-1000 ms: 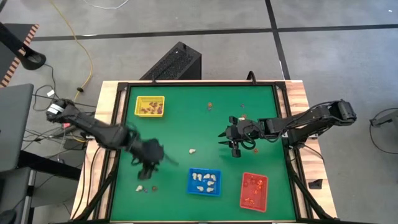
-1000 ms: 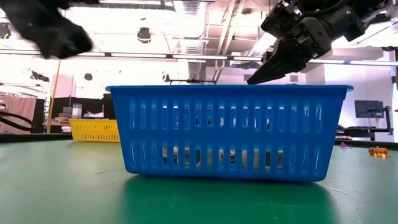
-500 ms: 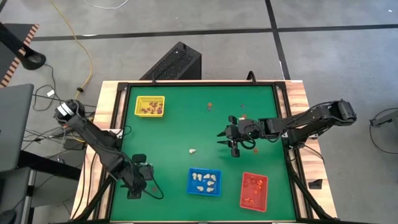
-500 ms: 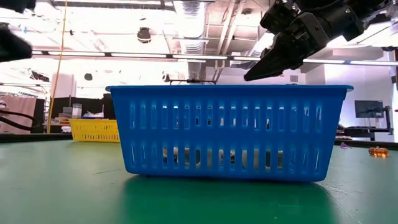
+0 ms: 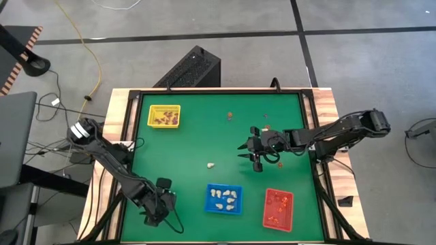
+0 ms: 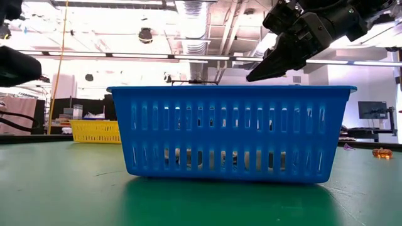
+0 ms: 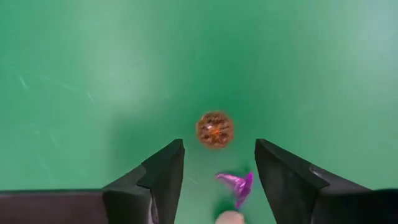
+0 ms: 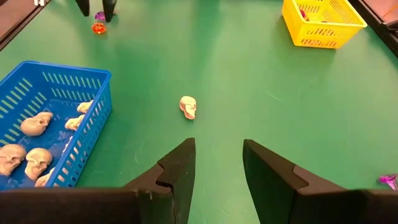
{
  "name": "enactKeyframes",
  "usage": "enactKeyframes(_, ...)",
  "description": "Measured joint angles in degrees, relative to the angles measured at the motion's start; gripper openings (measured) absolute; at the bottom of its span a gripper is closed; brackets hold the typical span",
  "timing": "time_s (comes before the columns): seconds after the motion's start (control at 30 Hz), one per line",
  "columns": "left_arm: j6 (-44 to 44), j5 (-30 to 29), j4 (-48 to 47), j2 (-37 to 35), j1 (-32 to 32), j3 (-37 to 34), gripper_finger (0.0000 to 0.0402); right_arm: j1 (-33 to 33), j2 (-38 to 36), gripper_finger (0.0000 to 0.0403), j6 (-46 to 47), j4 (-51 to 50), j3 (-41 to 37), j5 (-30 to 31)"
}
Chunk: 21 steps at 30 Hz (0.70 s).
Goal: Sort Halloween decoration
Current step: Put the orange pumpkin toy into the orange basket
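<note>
The left gripper [image 7: 217,165] is held with fingers apart over an orange trinket [image 7: 214,129] and a purple trinket [image 7: 238,185] on the green table [image 5: 197,143], while the right gripper [image 8: 217,163] is held parted, empty, facing a cream skull [image 8: 188,106] beside the blue tray [image 8: 93,99].

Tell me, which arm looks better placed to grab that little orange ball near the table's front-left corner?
The left. Its pincer hangs open right above the orange ball, a purple trinket between its fingers. The right pincer waits mid-table, facing the cream skull.
</note>
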Motion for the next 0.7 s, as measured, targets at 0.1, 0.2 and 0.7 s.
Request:
enactKeyframes(0.1,1.9,-0.8,0.0,0.9,0.0,0.0,0.0195,0.0,0.0,0.0164,0.0,0.0,0.0,0.0)
enactKeyframes(0.2,4.0,-2.2,1.1,1.5,0.2,0.0,0.0196,0.0,0.0,0.0164,-0.1,0.0,0.0,0.0)
enactKeyframes(0.7,9.1,0.6,3.6,6.7,0.5,0.2,0.0193,0.0,0.0,0.0164,-0.1,0.5,0.0,0.0)
